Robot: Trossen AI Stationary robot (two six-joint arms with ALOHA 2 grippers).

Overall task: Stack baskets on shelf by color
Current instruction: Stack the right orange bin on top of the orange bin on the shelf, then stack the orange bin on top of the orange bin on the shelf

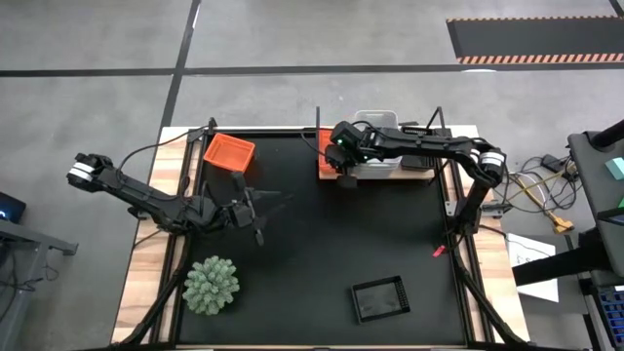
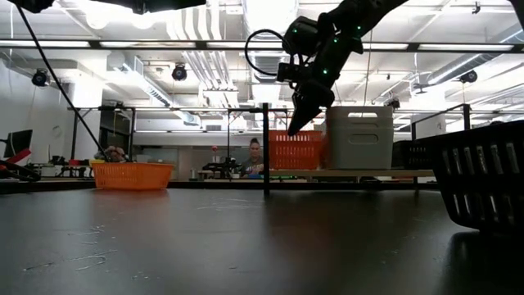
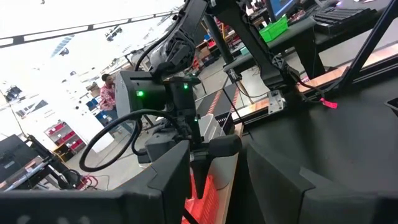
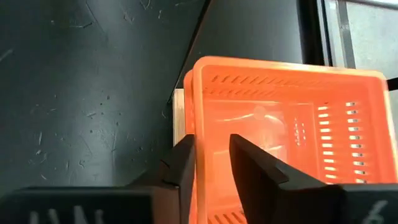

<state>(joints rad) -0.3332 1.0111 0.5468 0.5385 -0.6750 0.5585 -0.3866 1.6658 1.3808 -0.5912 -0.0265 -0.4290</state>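
Covering most of the wooden table is a black mat (image 1: 322, 253), scuffed and lightly scratched. Beyond it the low view is showing an open workshop: ceiling ducts and lights, benches, and a person (image 2: 255, 156) sitting far behind.

The shelf (image 1: 390, 172) is standing at the mat's far edge, its light-brown board carrying an orange basket (image 4: 280, 137) at its left end with a white basket (image 2: 359, 137) just beside it. Another orange basket (image 1: 229, 153) is sitting on the mat's far-left corner, well apart from the shelf. A black basket (image 1: 378, 298) is lying near the mat's front edge, and a green spiky plant (image 1: 212, 285) is standing at the front left.

The right gripper (image 4: 212, 163) is hanging over the shelf's orange basket; its fingers are standing slightly apart, straddling the basket's near wall, one outside and one inside. Whether they are pressing it, the pictures are not showing. The left gripper (image 1: 255, 216) is waiting low over the mat's left half, fingers spread, holding nothing.

Only the right wrist view is showing the wall between the fingers. The low view is showing the room, the two shelf baskets side by side and a black basket wall close at its right edge. Only the high view is showing the plant.
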